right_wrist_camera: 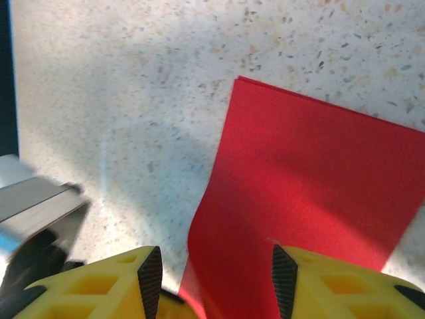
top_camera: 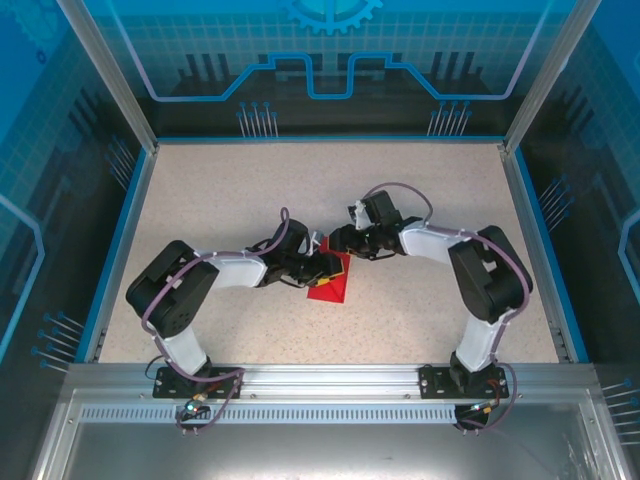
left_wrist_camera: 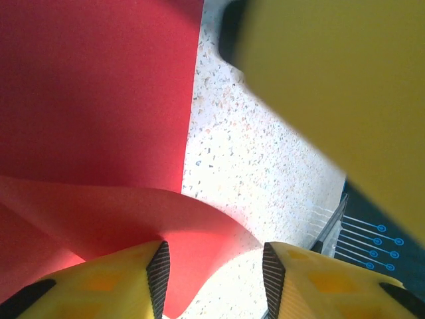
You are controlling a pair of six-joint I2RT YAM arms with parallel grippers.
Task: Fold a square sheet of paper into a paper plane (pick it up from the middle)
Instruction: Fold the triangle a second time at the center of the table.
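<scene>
Spread at lower frame, the left gripper and right gripper are seen pinching nothing; the red paper, judged light and floppy, is best taken mid-sheet.

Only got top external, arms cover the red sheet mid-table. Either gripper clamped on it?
Observer: No. The left gripper is open; the square sheet of paper curls up off the table into its gap.
Operator: Right one?
Observer: The right gripper is open too, and the sheet's near edge rises between its jaws.
Operator: One layer or folded?
Observer: The far corner in the right wrist view seems to show two stacked edges, so it looks folded over.
</scene>
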